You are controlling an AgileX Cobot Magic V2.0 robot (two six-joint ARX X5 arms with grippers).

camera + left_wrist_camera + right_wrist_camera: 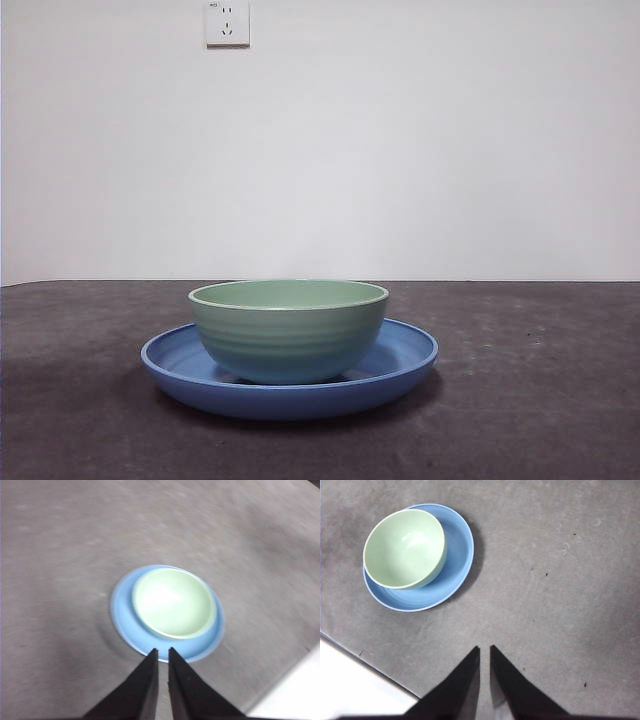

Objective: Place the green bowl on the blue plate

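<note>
The pale mint-green bowl [288, 328] stands upright inside the blue plate [400, 362] near the middle of the dark table. It sits a little off the plate's centre. Both also show in the left wrist view, bowl [174, 601] on plate [122, 617], and in the right wrist view, bowl [404, 547] on plate [457, 555]. My left gripper [163, 652] is high above the table, to the side of the plate, shut and empty. My right gripper [485, 650] is high above bare table, away from the plate, shut and empty. Neither arm shows in the front view.
The grey table top [540, 400] spreads around the plate. Its edge shows in the left wrist view [280, 685] and in the right wrist view [365, 661]. A white wall with a socket [227, 22] stands behind.
</note>
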